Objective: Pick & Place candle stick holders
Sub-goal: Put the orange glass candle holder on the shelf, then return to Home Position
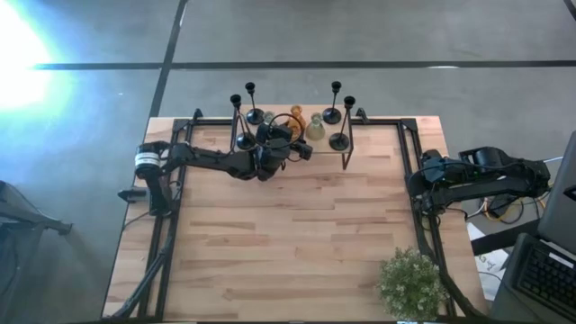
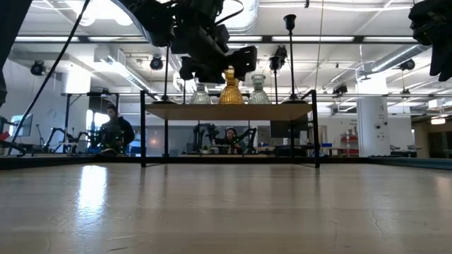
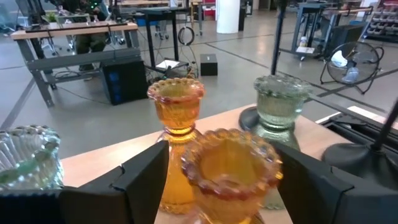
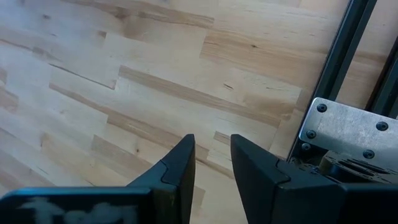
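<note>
Up on the back shelf (image 1: 297, 135) of the worktop, the left hand (image 3: 217, 177) sits spread wide around an amber holder (image 3: 230, 168) (not clenched yet), lined up to grab. Right hand (image 4: 211, 165) idles empty, fingers slightly apart.

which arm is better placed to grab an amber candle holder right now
Left. The left gripper is open with a finger either side of the near amber holder on the shelf. The right gripper waits at the table's right edge.
</note>
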